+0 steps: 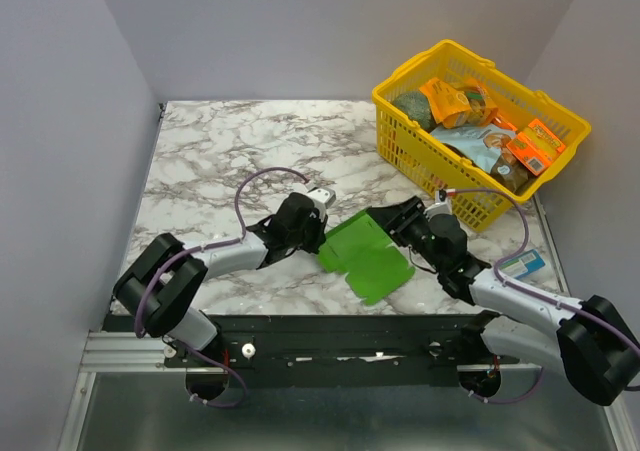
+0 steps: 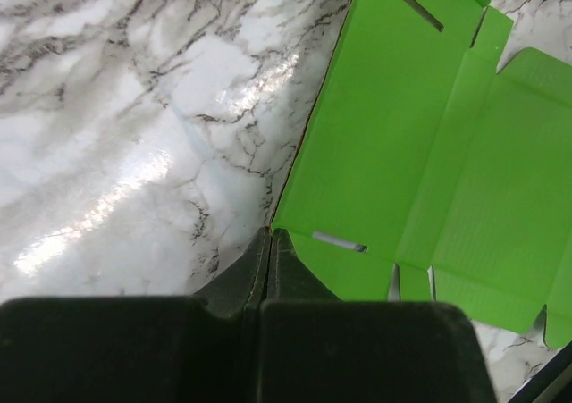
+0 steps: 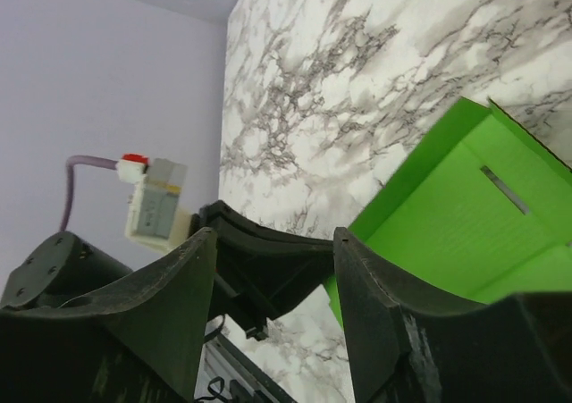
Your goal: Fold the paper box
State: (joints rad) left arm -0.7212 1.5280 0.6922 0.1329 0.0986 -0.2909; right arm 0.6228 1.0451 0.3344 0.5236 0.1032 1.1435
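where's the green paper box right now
Top view: the paper box lies near the table's front edge, between the left claw and right claw, with the yellow basket beyond to its right.

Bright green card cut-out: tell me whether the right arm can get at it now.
Probably yes. The right gripper sits close beside the bright green card cut-out, jaws open, nothing between. The left gripper, jaws shut on its left corner, leaves that side free.
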